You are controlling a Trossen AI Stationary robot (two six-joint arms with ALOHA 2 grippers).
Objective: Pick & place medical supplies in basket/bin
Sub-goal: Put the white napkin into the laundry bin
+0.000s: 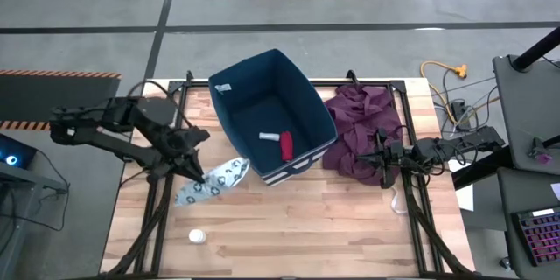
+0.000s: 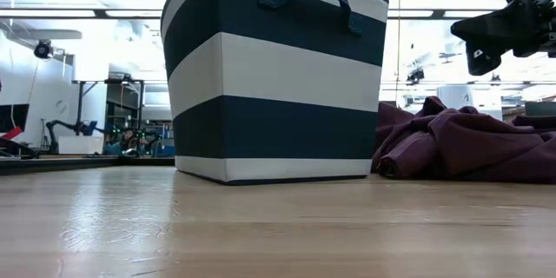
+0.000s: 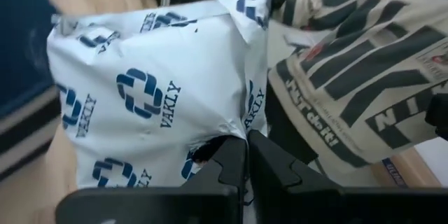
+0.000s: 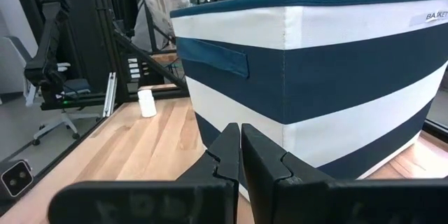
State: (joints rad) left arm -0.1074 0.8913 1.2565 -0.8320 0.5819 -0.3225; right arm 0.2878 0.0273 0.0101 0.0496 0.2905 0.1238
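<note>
The flat white packet with blue cross marks (image 1: 217, 179) is in my left gripper (image 1: 200, 176), just off the near-left corner of the navy bin (image 1: 262, 96). The packet also fills the left wrist view (image 3: 154, 91). The red roll (image 1: 286, 146) and the small white cylinder (image 1: 269, 136) lie on the bin's floor. The white round container (image 1: 198, 237) stands on the table near the front edge, also in the right wrist view (image 4: 146, 103). My right gripper (image 1: 382, 159) hovers shut over the maroon cloth (image 1: 359, 127), right of the bin. My left gripper pinches the packet at its edge (image 3: 241, 127) between the two shut fingers, coming from the table's left side and slanting down. The packet spreads away from the fingers toward the bin; the low view shows none of it on the table.
The striped bin (image 2: 278, 78) stands tall in the table's middle, its walls well above table height. The maroon cloth (image 2: 460, 143) lies heaped to its right. Bare wood (image 1: 306, 227) runs along the near side of the table.
</note>
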